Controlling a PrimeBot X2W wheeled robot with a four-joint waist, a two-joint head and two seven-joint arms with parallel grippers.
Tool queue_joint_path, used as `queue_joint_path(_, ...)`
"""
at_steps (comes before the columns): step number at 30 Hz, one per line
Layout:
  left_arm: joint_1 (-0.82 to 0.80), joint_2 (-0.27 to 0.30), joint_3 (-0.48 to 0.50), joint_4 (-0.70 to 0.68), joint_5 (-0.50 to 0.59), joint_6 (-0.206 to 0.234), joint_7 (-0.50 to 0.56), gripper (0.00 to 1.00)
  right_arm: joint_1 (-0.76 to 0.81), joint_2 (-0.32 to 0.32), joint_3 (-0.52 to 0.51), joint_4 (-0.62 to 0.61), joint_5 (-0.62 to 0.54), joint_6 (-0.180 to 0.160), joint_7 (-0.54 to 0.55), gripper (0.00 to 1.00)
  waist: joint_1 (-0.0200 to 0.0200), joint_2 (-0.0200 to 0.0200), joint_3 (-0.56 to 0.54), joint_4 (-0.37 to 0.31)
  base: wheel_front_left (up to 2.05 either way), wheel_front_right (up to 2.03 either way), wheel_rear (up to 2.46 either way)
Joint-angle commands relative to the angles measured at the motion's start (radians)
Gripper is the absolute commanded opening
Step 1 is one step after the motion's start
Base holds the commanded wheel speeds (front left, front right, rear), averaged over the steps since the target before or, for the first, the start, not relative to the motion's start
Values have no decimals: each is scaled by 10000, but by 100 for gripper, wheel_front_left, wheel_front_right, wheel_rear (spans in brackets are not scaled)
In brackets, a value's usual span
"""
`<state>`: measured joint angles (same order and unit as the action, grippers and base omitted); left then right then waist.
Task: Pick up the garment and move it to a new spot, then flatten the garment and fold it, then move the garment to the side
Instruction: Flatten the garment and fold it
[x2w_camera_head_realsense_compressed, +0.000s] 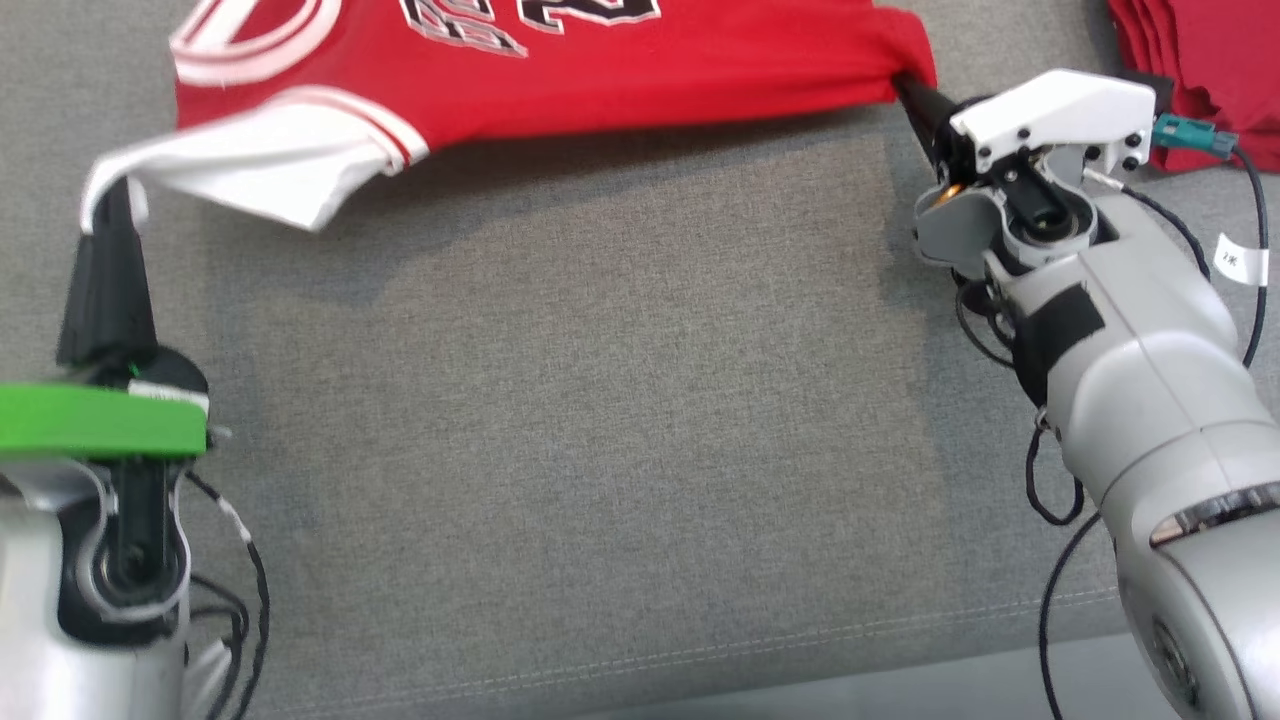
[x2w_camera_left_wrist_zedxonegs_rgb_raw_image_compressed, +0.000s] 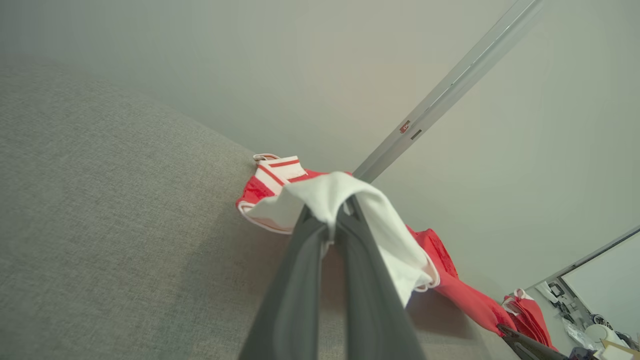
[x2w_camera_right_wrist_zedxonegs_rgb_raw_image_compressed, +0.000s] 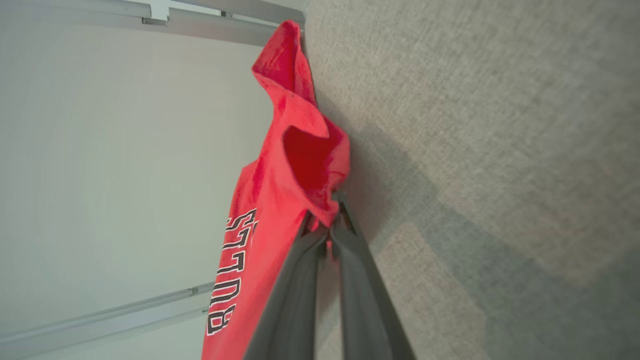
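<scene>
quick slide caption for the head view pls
Left gripper and right gripper, each shut on an edge, stretch the red jersey over the grey upholstery.

The garment (x2w_camera_head_realsense_compressed: 640, 70) runs off the head view's top edge, so its numerals (x2w_camera_head_realsense_compressed: 560, 15) show only their lower parts, and its white end (x2w_camera_head_realsense_compressed: 260, 170) is smeared by blur. The left tool (x2w_camera_head_realsense_compressed: 108, 195) has its fingertips buried in that white cloth, and the right tool (x2w_camera_head_realsense_compressed: 908, 85) has its tips tucked under the red corner. A red pile (x2w_camera_head_realsense_compressed: 1200, 70) at the top right is cut by the edge. In the left wrist view, clutter (x2w_camera_left_wrist_zedxonegs_rgb_raw_image_compressed: 590, 320) in the lower right corner is too small to tell. In the right wrist view the garment runs off the bottom edge.
</scene>
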<state>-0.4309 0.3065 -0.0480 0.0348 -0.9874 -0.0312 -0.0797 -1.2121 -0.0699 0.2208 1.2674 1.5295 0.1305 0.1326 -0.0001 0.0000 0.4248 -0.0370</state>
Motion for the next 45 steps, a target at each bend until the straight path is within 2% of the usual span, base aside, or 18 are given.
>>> queue_joint_path(1, 1095, -76, 117, -671, -212, 259, 116, 0, 763, -239, 325, -716, -387, 4, -19, 0, 1, 0, -633, 160, 0, 0, 0)
queue_joint_path(4, 2362, -139, 133, -1397, -282, 494, 155, 0, 2256, -596, 1055, -2405, -1095, 1, -263, 0, 1, 0, -941, 174, 0, 0, 0)
queue_joint_path(7, 3302, -170, 199, -1814, -256, 584, 33, 0, 3579, -1351, 1757, -4317, -2062, 3, -775, 0, 1, 0, -1207, 153, 0, 0, 0)
queue_joint_path(8, 3302, -170, 199, -1814, -256, 584, 33, 0, 3579, -1351, 1757, -4317, -2062, 3, -775, 0, 1, 0, -1207, 153, 0, 0, 0)
queue_joint_path(12, 4200, -264, 106, -2102, -5, 658, -196, 0, 5392, -2202, 2169, -6318, -3220, 1, -1309, 0, 1, 0, -1499, 156, 0, 0, 0)
queue_joint_path(17, 5015, -193, -323, -2234, 602, 638, -388, 0, 7490, -2951, 1647, -8445, -4448, 1, -1517, 0, 1, 0, -1793, 232, 0, 0, 0)
queue_joint_path(21, 5530, -407, -558, -2236, 919, 661, -762, 0, 9068, -3261, 973, -10045, -6156, 1, -1437, 0, 1, 0, -1948, 227, 0, 0, 0)
queue_joint_path(24, 5967, -669, -700, -2285, 920, 640, -1012, 0, 10226, -2875, 159, -11114, -7197, 1, -1060, 0, 1, 0, -2040, 202, 0, 0, 0)
queue_joint_path(30, 6869, -1150, -966, -2416, 1038, 775, -1335, 0, 11940, -1665, -1368, -12870, -9028, 1, -115, 0, 1, 0, -2207, 238, 0, 0, 0)
queue_joint_path(34, 7342, -1258, -1198, -2361, 1195, 821, -1418, 0, 12704, -866, -2164, -13597, -9695, 1, 413, 0, 1, 0, -2304, 297, 0, 0, 0)
queue_joint_path(37, 7583, -1387, -1318, -2293, 1241, 844, -1458, 0, 13140, -501, -2714, -13930, -10034, 1, 704, 0, 1, 0, -2348, 339, 0, 0, 0)
queue_joint_path(40, 7663, -1251, -1438, -2085, 1435, 776, -1433, 0, 13536, -256, -3150, -13984, -10275, 1, 1144, 0, 1, 0, -2364, 332, 0, 0, 0)
queue_joint_path(45, 7577, -1191, -1532, -1983, 1479, 854, -1309, 0, 13670, -114, -3553, -13864, -10384, 0, 1368, 0, 1, 0, -2350, 270, 0, 0, 0)
